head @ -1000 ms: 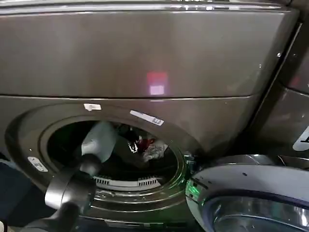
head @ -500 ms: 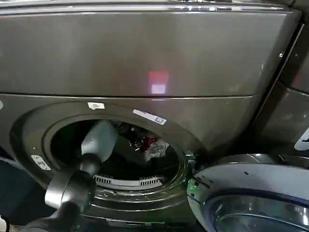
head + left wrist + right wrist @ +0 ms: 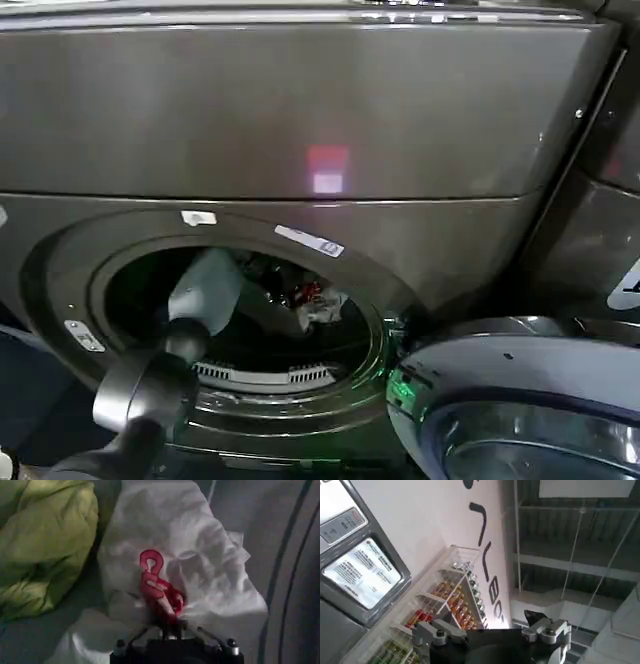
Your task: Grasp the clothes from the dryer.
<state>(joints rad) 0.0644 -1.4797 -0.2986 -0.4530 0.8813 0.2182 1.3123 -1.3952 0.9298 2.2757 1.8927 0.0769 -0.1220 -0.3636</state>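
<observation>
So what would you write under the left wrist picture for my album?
Left gripper pressed against the white garment with its red mark, yellow-green garment lying beside, inside the dryer.

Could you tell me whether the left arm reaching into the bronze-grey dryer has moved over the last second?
No. The left arm sits in the same spot against the round porthole rim of the bronze-grey dryer.

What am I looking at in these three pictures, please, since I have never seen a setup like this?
This is a two-armed robot emptying a dryer. The head camera looks down at the open porthole, where the left arm reaches into the drum. The camera on that arm's wrist sees the left gripper at a white garment with a red mark, a yellow-green garment beside it. I cannot tell whether it has hold yet. The right gripper points away, towards a wall and shelves of bottles.
</observation>
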